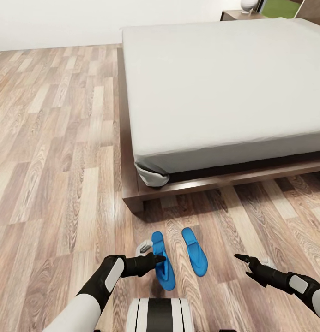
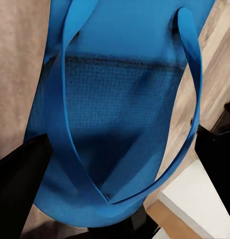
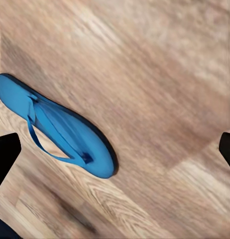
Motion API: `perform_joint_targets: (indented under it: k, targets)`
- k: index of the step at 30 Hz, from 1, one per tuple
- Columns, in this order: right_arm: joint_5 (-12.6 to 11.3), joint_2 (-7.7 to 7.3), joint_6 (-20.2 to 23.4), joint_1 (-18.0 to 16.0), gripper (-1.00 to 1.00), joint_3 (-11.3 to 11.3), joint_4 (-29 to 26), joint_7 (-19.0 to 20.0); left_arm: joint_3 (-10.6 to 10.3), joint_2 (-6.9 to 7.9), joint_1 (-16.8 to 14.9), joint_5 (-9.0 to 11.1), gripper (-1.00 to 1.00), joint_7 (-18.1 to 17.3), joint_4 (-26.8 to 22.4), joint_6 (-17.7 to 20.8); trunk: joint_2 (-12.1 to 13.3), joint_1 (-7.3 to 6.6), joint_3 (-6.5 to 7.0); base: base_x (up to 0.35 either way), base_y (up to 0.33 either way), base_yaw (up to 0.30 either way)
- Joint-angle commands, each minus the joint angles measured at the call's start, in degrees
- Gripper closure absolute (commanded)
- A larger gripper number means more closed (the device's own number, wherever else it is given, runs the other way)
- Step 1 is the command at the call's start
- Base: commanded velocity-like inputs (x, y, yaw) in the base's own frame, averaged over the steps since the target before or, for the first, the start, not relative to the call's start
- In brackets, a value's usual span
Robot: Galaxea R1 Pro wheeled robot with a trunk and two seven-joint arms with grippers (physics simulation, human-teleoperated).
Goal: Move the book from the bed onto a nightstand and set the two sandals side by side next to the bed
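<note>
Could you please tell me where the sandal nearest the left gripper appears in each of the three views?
Head view: left sandal, low centre, at the left gripper tips.
Left wrist view: the same sandal close up, straps looping across it.
Right wrist view: I cannot tell which sandal this one is.
Shared landmark: wooden floor.
</note>
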Motion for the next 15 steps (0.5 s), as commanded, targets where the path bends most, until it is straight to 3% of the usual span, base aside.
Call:
perform_joint_targets:
  k: [1, 4, 15]
  targets:
    - [0.0, -0.03, 0.4, -0.1, -1.0, -0.5, 0.2, 0.1, 0.3, -0.07, 0.0, 1.3, 1.0, -0.1, 0.0, -0.6, 0.0, 0.01, -0.26, 0.0, 0.0, 0.0]
    - [0.0, -0.03, 0.4, -0.1, -1.0, -0.5, 0.2, 0.1, 0.3, -0.07, 0.0, 2.9, 1.0, 0.0, -0.1, -2.2, -0.1, 0.09, -0.93, 0.0, 0.0, 0.0]
    - [0.0, -0.03, 0.4, -0.1, -1.0, -0.5, 0.2, 0.1, 0.3, -0.07, 0.0, 4.7, 1.0, -0.2, -1.1, -3.5, -0.2, 0.38, -3.37, 0.0, 0.0, 0.0]
